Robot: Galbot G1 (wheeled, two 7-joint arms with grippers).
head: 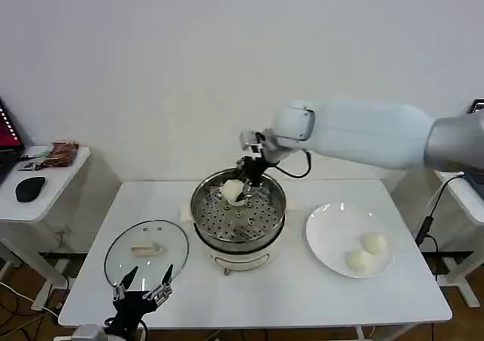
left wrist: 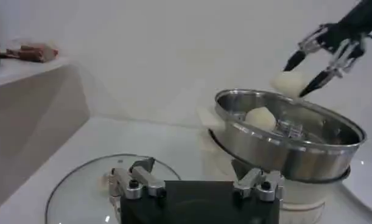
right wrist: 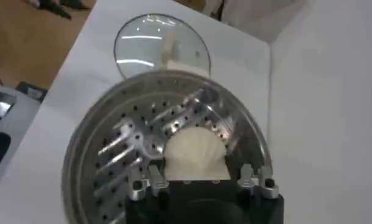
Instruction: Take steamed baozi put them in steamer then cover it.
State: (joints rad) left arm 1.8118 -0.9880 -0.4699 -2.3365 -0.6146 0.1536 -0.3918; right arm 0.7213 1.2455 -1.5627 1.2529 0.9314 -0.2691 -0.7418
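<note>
My right gripper hangs over the steamer, shut on a steamed baozi. In the right wrist view that cream bun sits between the fingers of the right gripper, above the perforated tray. From the left wrist I see the held bun just above the pot rim, and another baozi lying inside. Two more buns rest on the white plate. The cover lies flat on the table at the left. My left gripper waits open near it.
A side table at the left carries a black mouse and a snack packet. A cable hangs by another table at the right. Bare tabletop lies in front of the steamer.
</note>
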